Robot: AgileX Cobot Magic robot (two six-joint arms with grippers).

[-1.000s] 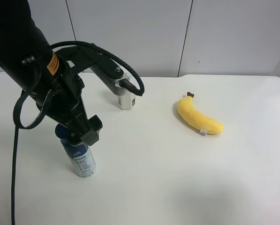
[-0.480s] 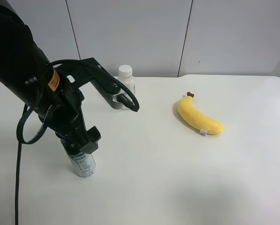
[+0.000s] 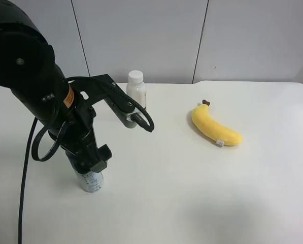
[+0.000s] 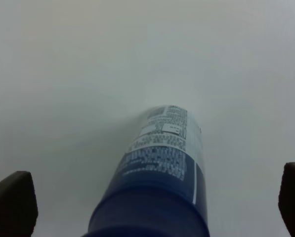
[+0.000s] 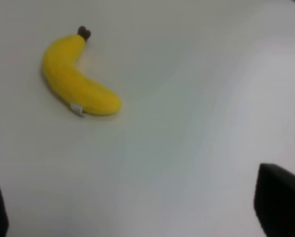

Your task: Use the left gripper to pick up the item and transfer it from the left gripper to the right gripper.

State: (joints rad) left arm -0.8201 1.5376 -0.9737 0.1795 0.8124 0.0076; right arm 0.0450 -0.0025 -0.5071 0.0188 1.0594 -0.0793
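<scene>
Because the item [image 4: 159, 168] stands upright on the worktop [image 3: 192, 193], its long axis runs vertical, with the dark-blue cap pointing up towards the left wrist and the silvery printed end down on the surface. It sits at the near left of the exterior high view, well apart from the white bottle [image 3: 136, 89] behind it and the plush banana [image 3: 214, 126] far across. The left pincer [image 4: 152, 202] hangs directly over it with its jaws spread wide, one tip on each side of the can and bare worktop showing between tip and can on both sides. The black arm hides the upper half in the high view, so the jaws probably straddle the cap without touching, though I cannot be sure. The grasp looks close but not yet made. The right pincer [image 5: 137, 210] is also spread and holds nothing, looking down near the banana, much the farther of the two from the can
</scene>
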